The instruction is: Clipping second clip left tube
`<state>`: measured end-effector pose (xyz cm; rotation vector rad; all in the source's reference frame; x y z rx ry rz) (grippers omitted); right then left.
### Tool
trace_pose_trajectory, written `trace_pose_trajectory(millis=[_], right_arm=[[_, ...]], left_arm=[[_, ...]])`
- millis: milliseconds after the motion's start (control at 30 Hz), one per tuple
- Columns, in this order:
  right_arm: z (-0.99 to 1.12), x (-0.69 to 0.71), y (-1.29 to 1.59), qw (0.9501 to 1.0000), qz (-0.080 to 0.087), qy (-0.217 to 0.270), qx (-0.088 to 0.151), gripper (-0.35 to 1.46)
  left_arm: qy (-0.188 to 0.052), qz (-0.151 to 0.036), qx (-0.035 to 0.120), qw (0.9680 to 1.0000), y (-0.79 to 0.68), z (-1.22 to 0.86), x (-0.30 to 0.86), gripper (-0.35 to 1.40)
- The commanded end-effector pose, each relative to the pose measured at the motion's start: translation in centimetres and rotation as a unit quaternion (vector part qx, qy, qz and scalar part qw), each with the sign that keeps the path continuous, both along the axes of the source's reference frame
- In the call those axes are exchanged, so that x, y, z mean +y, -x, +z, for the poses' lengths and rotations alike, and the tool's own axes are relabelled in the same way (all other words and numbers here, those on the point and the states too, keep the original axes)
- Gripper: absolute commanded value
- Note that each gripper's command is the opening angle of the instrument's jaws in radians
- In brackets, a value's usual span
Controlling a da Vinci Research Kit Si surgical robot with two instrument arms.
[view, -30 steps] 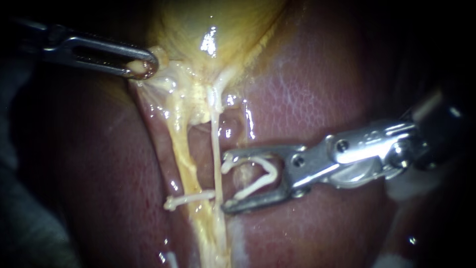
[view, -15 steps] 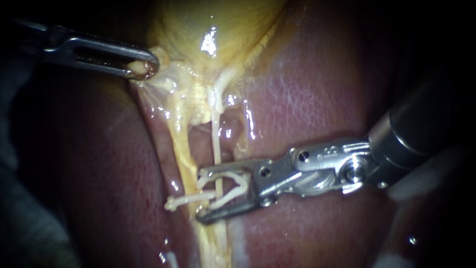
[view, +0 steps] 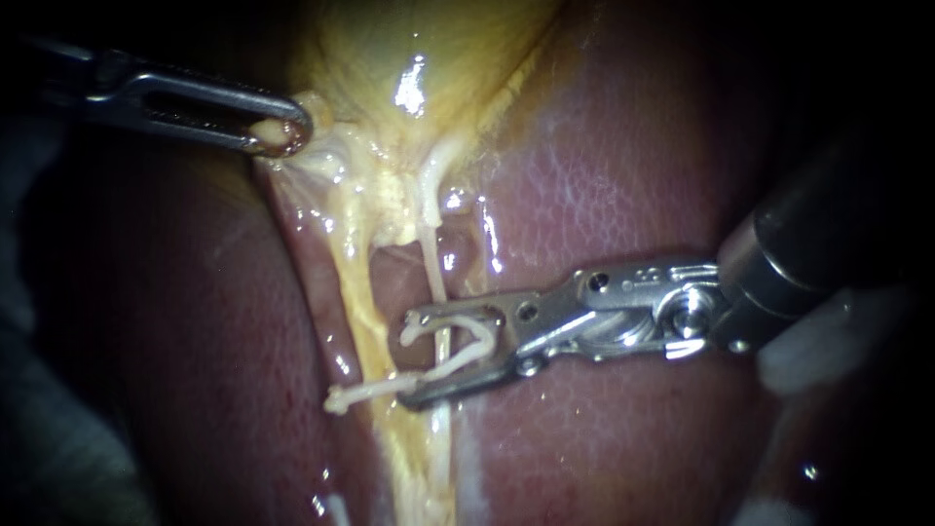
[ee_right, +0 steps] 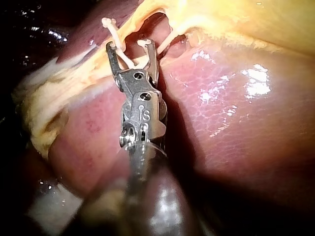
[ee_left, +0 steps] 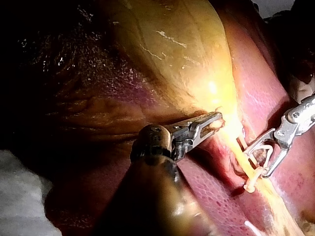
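Observation:
My left instrument (view: 280,131) comes in from the upper left, its jaws shut on pale tissue at the foot of the yellow gallbladder (view: 419,49); the left wrist view shows the same hold (ee_left: 212,120). A thin pale tube (view: 430,263) runs down from there. My right instrument (view: 407,360) is in front of this tube, its jaws apart, holding an open white clip (view: 477,331). Just below, another white clip (view: 360,393) sits across a thicker yellow strand. The right wrist view shows the jaws (ee_right: 130,46) in front of the tube, with the other clip (ee_right: 109,23) beyond them.
A thicker yellow strand (view: 362,312) runs beside the tube on its left. Red-brown liver (view: 604,175) lies under and around everything. White gauze (view: 808,356) shows under the right instrument's shaft. In the left wrist view my right instrument (ee_left: 257,161) is ahead and to the side.
My right instrument has moved left, bringing the clip in front of the thin tube, and its jaws now stand closer together. The left instrument has held still.

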<state>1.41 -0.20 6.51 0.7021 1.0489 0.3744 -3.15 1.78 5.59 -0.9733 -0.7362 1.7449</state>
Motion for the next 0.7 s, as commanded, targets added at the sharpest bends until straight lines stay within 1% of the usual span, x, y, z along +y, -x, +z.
trace_pose_trajectory(millis=[33,300,367,433,500,567,633,700], right_arm=[[-0.01,0.00,-0.03,1.0000,0.003,-0.002,0.000,0.49],[0.00,0.03,-0.23,0.9997,0.018,-0.012,0.009,0.49],[0.00,0.03,-0.29,0.9995,0.022,-0.016,0.015,0.49],[-0.01,0.03,-0.33,0.9994,0.022,-0.021,0.019,0.49],[-0.02,0.02,-0.37,0.9989,0.019,-0.031,0.029,0.49],[-0.04,0.01,-0.41,0.9980,0.006,-0.046,0.042,0.48],[-0.05,-0.01,-0.44,0.9972,-0.002,-0.055,0.051,0.47],[-0.07,-0.03,-0.49,0.9966,-0.003,-0.060,0.057,0.47]], left_arm=[[0.000,0.000,0.000,1.0000,0.00,0.00,0.00,-0.35],[0.000,0.000,0.000,1.0000,0.00,0.00,0.00,-0.35],[0.000,0.000,0.000,1.0000,0.00,0.00,0.00,-0.35],[0.000,0.000,0.000,1.0000,0.00,0.00,0.00,-0.35],[0.000,0.000,0.000,1.0000,0.00,0.00,0.00,-0.35],[0.000,0.000,0.000,1.0000,0.00,0.00,0.00,-0.35],[0.000,0.000,0.000,1.0000,0.00,0.00,0.00,-0.35],[0.000,0.000,0.000,1.0000,0.00,0.00,0.00,-0.35]])
